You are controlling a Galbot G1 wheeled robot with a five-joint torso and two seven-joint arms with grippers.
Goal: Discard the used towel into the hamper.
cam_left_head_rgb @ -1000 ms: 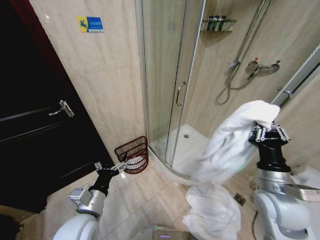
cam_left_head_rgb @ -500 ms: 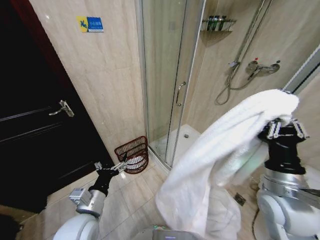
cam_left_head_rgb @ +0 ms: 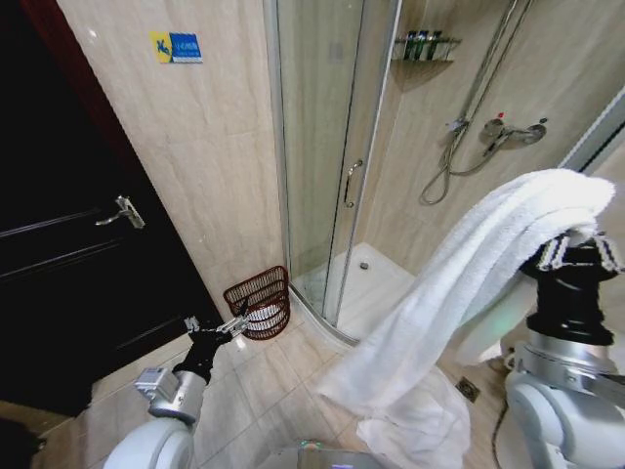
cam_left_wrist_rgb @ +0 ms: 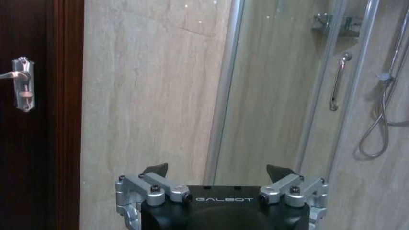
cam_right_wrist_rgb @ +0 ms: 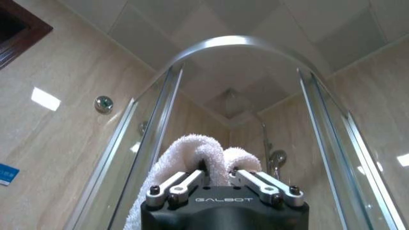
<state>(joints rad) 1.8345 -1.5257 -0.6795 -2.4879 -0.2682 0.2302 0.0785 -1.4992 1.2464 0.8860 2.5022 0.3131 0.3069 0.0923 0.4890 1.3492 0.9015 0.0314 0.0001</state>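
Step in hand: we judge that we are carrying the towel (cam_left_head_rgb: 469,283) toward the hamper (cam_left_head_rgb: 261,302), with the drop not yet made.
Doing it well: we should bring the raised arm across so the cloth hangs above the basket rim before letting go; the long tail trails low toward the floor tiles (cam_left_head_rgb: 293,381), so we need to gather or lift it, or it may drag and land outside the rim.
Risk: the hamper is small and sits in the corner between the beige wall and the shower door (cam_left_head_rgb: 327,156), so a loose swing could drape the cloth over the glass edge instead.
Right gripper (cam_right_wrist_rgb: 219,175): held high on our right, fingers pinched narrow on a fold of the towel, which bulges up between them in the wrist view and spills over the wrist.
Left gripper (cam_left_head_rgb: 217,327): low, near the hamper but apart from it, fingers spread wide and holding nothing.
Hamper: on the floor against the wall, just beside the shower's curved sill.
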